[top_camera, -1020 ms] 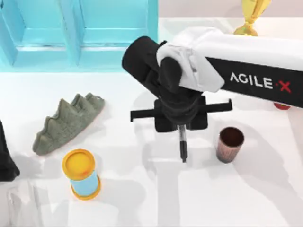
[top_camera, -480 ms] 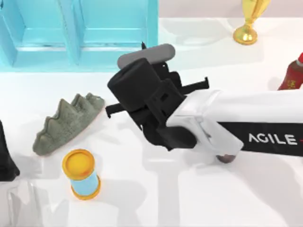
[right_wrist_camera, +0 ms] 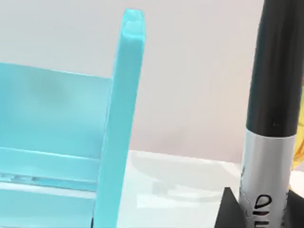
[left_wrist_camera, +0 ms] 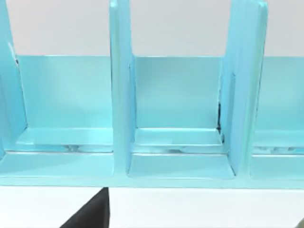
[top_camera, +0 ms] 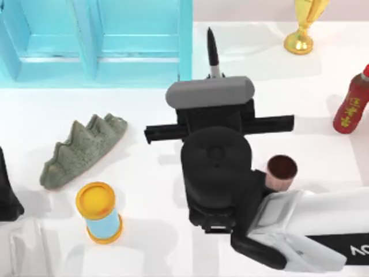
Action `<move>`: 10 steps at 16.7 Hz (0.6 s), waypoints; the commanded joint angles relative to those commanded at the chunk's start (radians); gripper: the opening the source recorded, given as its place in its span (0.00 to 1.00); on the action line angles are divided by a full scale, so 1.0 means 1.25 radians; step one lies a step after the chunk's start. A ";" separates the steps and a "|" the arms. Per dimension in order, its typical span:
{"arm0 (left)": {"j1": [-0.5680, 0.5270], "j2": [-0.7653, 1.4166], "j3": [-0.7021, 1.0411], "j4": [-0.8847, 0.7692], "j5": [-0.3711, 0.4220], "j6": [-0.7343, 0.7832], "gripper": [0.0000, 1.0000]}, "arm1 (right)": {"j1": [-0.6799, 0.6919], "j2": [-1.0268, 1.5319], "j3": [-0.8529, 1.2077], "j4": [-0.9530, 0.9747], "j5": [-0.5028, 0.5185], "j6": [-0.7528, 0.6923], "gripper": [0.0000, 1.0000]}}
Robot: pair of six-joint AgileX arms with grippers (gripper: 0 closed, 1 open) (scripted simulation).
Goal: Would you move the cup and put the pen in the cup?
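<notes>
The pen, black with a grey band, sticks out of my right gripper, which is shut on it. It points toward the back of the table, beside the blue shelf's right end. In the right wrist view the pen stands close up, with a dark finger beside it. The cup, reddish-brown and ribbed, stands upright on the table to the right of the right arm's wrist, partly covered by the arm. My left arm is parked at the table's left edge.
A blue shelf spans the back left. A grey-green jagged object and a blue cylinder with yellow ends lie at the left. A gold trophy and a red bottle stand at the back right.
My right arm has swung round with the pen: it pointed toward the front beside the cup, and now points toward the back. The cup has stayed put.
</notes>
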 joint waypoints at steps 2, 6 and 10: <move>0.000 0.000 0.000 0.000 0.000 0.000 1.00 | 0.022 -0.026 -0.068 0.154 0.070 -0.075 0.00; 0.000 0.000 0.000 0.000 0.000 0.000 1.00 | 0.059 -0.070 -0.182 0.410 0.186 -0.201 0.00; 0.000 0.000 0.000 0.000 0.000 0.000 1.00 | 0.082 -0.095 -0.252 0.568 0.257 -0.280 0.00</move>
